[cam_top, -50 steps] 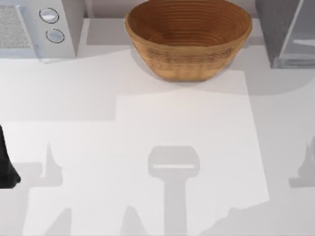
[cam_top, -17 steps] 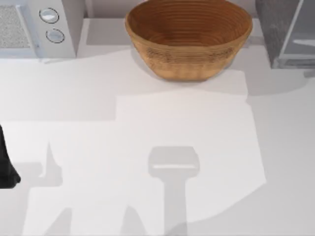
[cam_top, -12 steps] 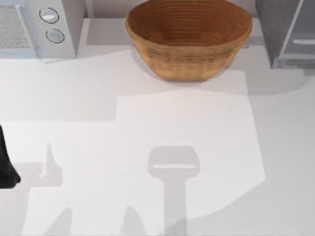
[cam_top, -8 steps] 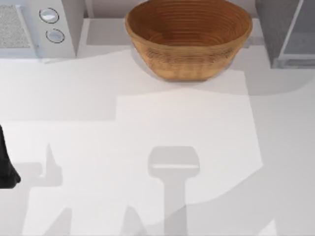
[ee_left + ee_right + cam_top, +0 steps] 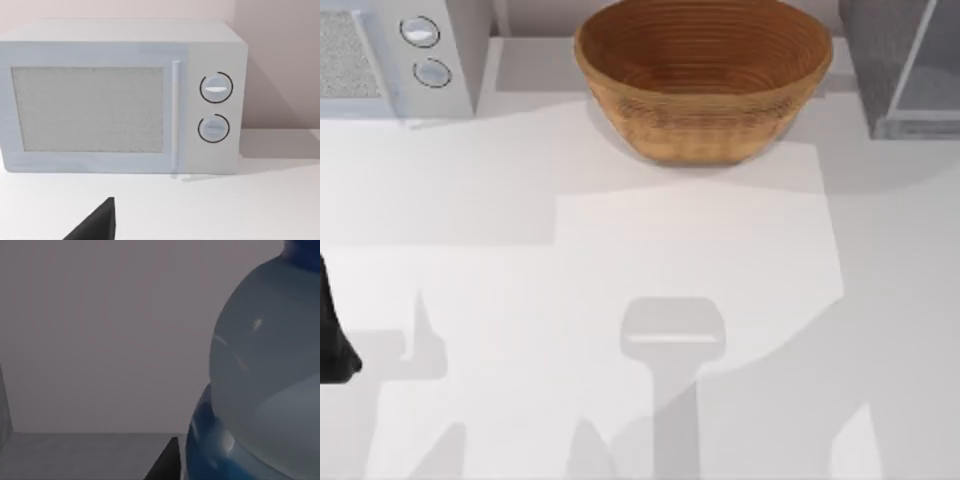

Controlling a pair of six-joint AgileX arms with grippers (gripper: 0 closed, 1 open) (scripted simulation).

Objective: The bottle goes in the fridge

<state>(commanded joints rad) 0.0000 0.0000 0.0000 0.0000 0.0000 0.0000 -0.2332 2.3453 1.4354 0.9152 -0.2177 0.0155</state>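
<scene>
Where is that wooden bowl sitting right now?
In the top view, the wooden bowl sits at the table's back edge, in the middle, between the white microwave on the left and the fridge on the right.

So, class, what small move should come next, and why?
Probably carry the bottle toward the fridge at the table's far right corner: the right pincer holds it close before its wrist camera, not yet inside. Left arm sits parked at the left edge.
</scene>
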